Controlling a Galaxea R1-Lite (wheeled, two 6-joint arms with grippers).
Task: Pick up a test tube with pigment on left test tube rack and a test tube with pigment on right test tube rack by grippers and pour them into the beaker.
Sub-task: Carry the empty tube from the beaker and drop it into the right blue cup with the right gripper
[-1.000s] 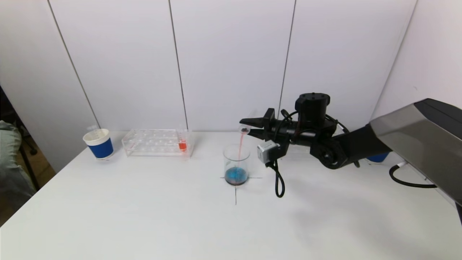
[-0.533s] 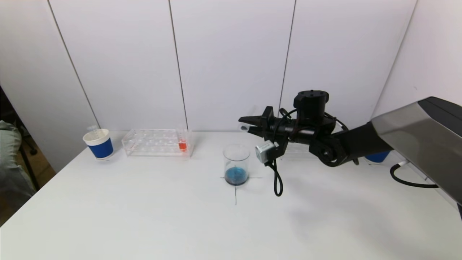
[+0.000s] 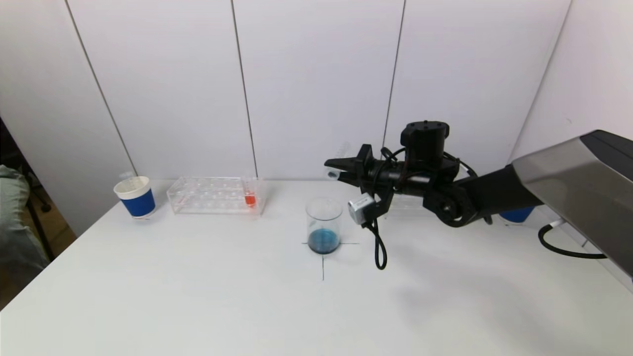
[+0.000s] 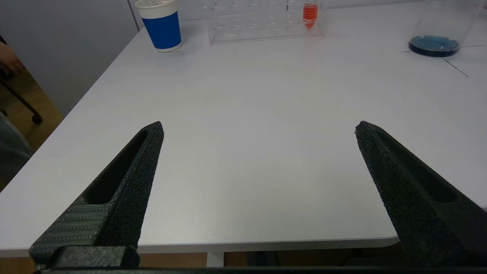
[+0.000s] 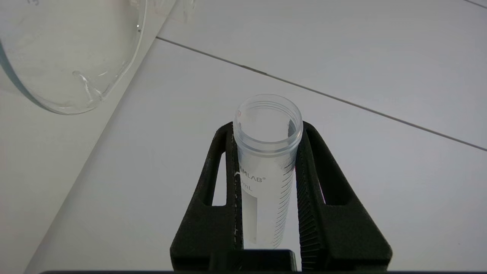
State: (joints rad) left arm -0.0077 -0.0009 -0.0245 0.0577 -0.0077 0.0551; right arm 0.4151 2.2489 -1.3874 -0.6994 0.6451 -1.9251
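While the head view shows only a pale mouth at the tip of the right hand [image 3: 341,174], the right wrist view resolves it: a clear, graduated plastic test tube [image 5: 266,167], apparently empty, clamped between both black fingers [image 5: 224,182], open end facing toward the camera. In the head view this hand sits just right of centre, above and slightly behind the clear glass beaker [image 3: 324,225], which stands on a cross mark on the white bench [image 3: 198,296] and holds dark blue liquid at its base. The right wrist view catches only the beaker's rim at upper left, cut off by the frame.

Left hand [image 4: 258,131]: seen only in its own wrist view, fingers spread wide, holding nothing, at the near bench edge.

Clear acrylic rack [image 3: 215,195], centre left of the head view, holds one tube of orange-red liquid [image 3: 249,195]. Blue-and-white paper cup [image 3: 135,197] beside it. The right-hand rack is largely hidden behind the right arm.
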